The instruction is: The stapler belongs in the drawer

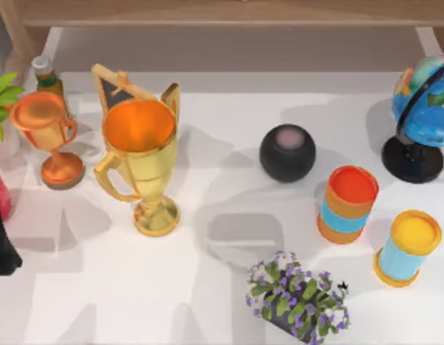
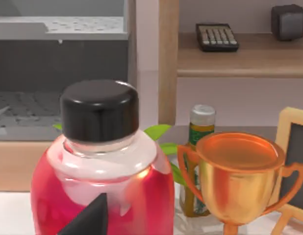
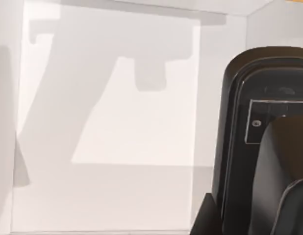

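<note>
The left end effector (image 2: 91,218) hangs just in front of a red bottle (image 2: 100,191), near an orange cup (image 2: 237,171). The right end effector (image 3: 284,193) is inside a white drawer (image 3: 107,122). What looks like the black stapler (image 3: 237,147) is right beside it. I cannot tell if either one is spread or pressed together.

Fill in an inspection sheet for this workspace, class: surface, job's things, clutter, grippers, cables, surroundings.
Surface: white table, crowded.
Job's things: glossy black object, possibly the stapler, at a white walled space, possibly the drawer.
Clutter: gold trophy, bronze trophy, bottle, chalkboard, black speaker, two orange-and-blue cans, globe, flowerpot, red bottle.
Grippers: left gripper close against the red bottle at the table's left edge; right gripper beside the black object.
Cables: nothing seen.
Surroundings: wooden shelf holding a calculator and a dark cube.
</note>
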Available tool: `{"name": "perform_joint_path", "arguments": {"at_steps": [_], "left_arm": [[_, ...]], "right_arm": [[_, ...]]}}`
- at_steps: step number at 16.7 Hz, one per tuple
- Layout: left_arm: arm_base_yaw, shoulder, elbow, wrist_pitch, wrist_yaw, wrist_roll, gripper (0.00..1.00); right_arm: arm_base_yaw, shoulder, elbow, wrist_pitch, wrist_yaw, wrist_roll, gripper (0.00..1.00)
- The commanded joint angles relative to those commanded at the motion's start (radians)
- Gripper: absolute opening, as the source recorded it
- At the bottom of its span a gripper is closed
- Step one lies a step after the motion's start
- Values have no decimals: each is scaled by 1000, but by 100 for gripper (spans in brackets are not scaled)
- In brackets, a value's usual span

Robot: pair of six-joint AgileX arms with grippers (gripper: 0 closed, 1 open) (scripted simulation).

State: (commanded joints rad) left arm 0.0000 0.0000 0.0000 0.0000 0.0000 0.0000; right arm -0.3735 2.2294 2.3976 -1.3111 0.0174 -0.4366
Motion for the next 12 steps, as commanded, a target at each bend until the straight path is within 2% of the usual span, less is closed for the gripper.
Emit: {"name": "perform_joint_path", "arguments": {"at_steps": [6,12], "left_arm": [[0,0,0,0,0,0,100],[0,0,0,0,0,0,100]], "right_arm": [[-9,366,149,-151,-19,47,0],[-7,416,153,-171,-20,64,0]]}}
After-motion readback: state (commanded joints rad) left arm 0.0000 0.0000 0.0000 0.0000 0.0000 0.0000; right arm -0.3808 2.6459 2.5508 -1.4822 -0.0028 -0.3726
